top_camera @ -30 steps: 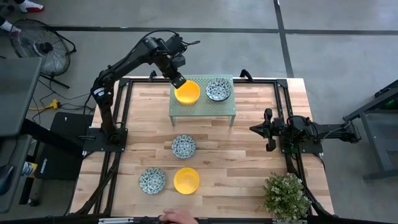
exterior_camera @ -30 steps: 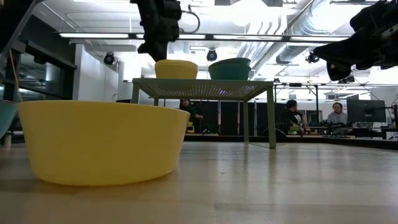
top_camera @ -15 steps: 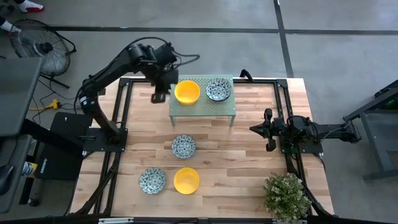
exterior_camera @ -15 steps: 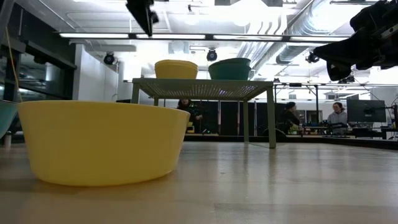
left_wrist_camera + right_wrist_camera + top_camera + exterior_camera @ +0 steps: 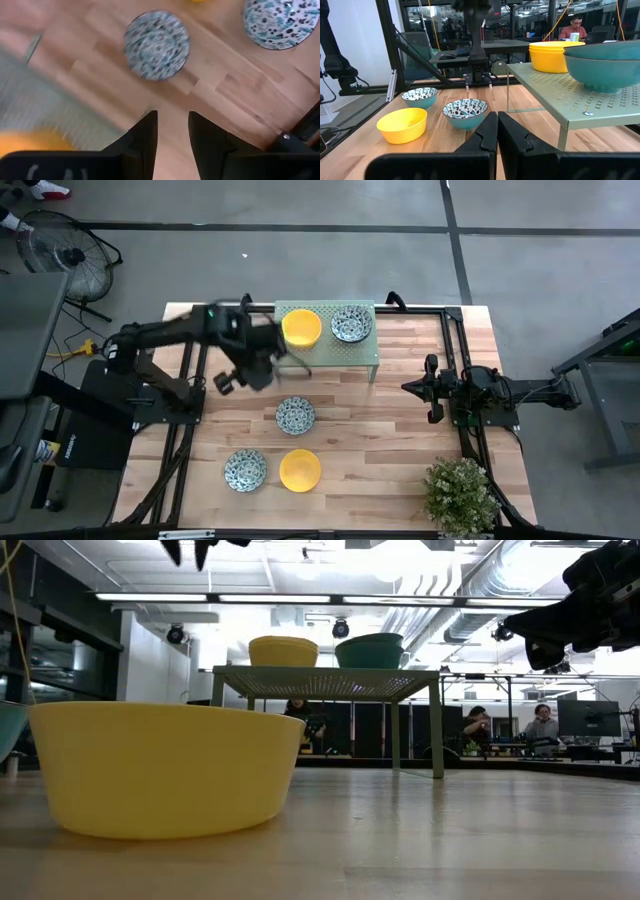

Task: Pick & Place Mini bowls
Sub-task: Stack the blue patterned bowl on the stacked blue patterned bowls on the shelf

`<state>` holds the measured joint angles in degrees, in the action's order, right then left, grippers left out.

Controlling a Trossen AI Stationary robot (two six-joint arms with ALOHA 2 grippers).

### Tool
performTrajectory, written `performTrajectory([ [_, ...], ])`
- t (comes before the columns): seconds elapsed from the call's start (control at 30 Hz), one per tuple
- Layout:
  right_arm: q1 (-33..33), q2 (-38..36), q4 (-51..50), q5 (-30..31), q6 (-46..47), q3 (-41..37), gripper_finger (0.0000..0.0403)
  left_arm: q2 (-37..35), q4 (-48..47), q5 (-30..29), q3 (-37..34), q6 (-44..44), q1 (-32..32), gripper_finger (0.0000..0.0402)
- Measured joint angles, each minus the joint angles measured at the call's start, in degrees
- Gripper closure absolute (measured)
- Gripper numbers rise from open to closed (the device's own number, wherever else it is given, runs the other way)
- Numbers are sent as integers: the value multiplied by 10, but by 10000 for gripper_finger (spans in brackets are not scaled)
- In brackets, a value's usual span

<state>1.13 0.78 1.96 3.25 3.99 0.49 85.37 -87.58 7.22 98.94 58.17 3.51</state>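
The left gripper [image 5: 224, 381], jaws apart and empty, hangs above the table beside the rack [image 5: 326, 355], near the middle patterned bowl [image 5: 295, 415]; though blurred, descending off-centre could strike its rim and skid it away.

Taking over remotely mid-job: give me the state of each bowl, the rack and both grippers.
yellow bowl on rack: upright, free
patterned bowl on rack: upright beside it
middle patterned bowl: on table, untouched
front patterned bowl: on table
front yellow bowl: on table
rack: standing
left gripper: open, empty, above table
right gripper: shut, empty, waiting
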Motion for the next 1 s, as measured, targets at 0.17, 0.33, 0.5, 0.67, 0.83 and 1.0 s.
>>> performTrajectory([
  [0.17, 0, 0, 0, 0, 0, 0, 402, 1, 66, 0, -84, 3, -70, 296],
  [0.33, 0, 0, 0, 0, 0, 0, 402, 1, 140, -2, -165, 51, -111, 296],
  [0.5, 0, 0, 0, 0, 0, 0, 402, 1, 235, -15, -243, 121, -131, 296],
  [0.67, 0, 0, 0, 0, 0, 0, 402, 1, 318, -27, -310, 121, -129, 296],
  [0.83, 0, 0, 0, 0, 0, 0, 402, 1, 402, -61, -379, 123, -129, 296],
  [1.0, 0, 0, 0, 0, 0, 0, 402, 1, 464, -84, -428, 123, -129, 296],
])
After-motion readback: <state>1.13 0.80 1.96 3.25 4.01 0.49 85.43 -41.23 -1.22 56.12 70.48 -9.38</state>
